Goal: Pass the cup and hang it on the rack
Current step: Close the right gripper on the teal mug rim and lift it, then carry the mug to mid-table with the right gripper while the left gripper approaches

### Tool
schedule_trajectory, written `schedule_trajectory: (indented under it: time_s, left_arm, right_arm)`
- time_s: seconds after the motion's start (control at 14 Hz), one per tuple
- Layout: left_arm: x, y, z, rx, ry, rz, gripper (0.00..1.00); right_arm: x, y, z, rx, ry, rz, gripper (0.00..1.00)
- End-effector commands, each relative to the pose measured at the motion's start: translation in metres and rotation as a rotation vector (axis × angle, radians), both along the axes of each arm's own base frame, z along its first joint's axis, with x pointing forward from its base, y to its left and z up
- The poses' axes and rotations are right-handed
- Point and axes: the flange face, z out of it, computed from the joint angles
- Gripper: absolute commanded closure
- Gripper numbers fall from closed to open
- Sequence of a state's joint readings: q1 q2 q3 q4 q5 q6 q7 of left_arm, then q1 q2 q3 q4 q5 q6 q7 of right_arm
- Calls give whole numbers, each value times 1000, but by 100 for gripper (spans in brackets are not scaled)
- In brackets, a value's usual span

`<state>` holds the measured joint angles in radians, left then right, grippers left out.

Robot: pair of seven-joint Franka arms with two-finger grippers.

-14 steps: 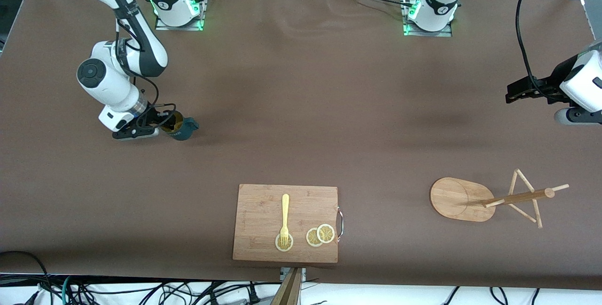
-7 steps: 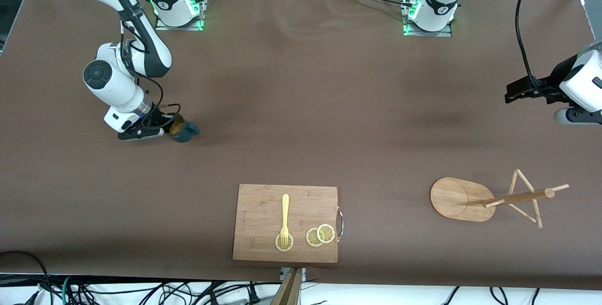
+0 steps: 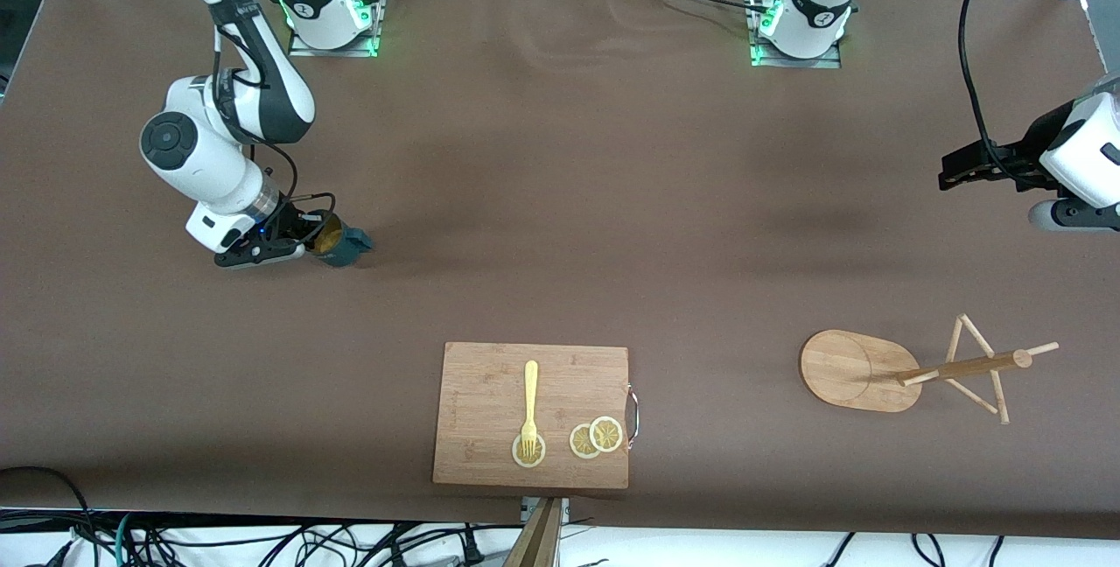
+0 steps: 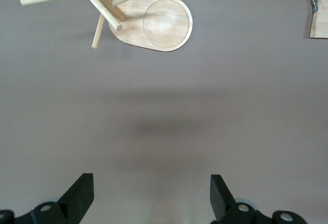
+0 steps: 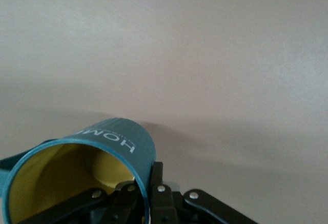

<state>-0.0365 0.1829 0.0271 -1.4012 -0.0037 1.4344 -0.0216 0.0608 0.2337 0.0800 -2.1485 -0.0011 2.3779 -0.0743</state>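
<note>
The right pincer (image 3: pixel 302 239) grips the cup (image 3: pixel 337 241) by its rim at the right arm's end of the brown surface (image 3: pixel 560 199), one finger inside the yellowish interior and one outside, closed on the wall. The cup is upright, its mouth turned toward the pincer and its base toward the surface, its long axis running roughly straight up and down; whether it touches the cloth cannot be told. White lettering shows on its teal wall in the right wrist view (image 5: pixel 110 141).

The left pincer (image 3: pixel 949 175) waits, fingers spread wide and holding nothing, over the left arm's end of the surface. The rack (image 3: pixel 910 367) stands nearer the front camera than that pincer, pegs splayed from its post. A cutting board (image 3: pixel 490 374) carrying a yellow fork (image 3: pixel 529 405) and lemon slices (image 3: pixel 595 437) lies near the front edge. Bare brown cloth separates cup and rack.
</note>
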Motion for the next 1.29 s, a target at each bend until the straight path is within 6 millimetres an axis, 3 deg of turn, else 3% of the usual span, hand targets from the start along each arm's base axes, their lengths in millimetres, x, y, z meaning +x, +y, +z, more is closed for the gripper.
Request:
schedule_trajectory:
  time_s: [0.0,0.14,0.29,0.43,0.65,0.93,1.0,1.22]
  left_arm:
    - [-1,2,2,-23,8,-51,0]
    - [-1,3,1,-30,12,-91,0]
    - [-1,4,1,-34,12,-116,0]
    - [-1,4,1,-40,12,-151,0]
    - [-2,6,-7,-61,26,-272,0]
    - [-4,4,-27,-130,66,-550,0]
    - [-5,2,-32,-171,68,-640,0]
    - [-8,4,-50,-272,79,-858,0]
  right_arm:
    - [21,47,51,9,67,80,100]
    - [31,108,84,28,44,155,100]
    - [31,153,92,31,48,87,100]
    - [22,211,78,33,61,22,100]
    - [-7,331,58,33,61,-114,100]
    - [-40,444,19,84,19,-227,100]
    - [-52,467,6,111,-20,-242,100]
    - [-73,491,-37,86,-81,-258,100]
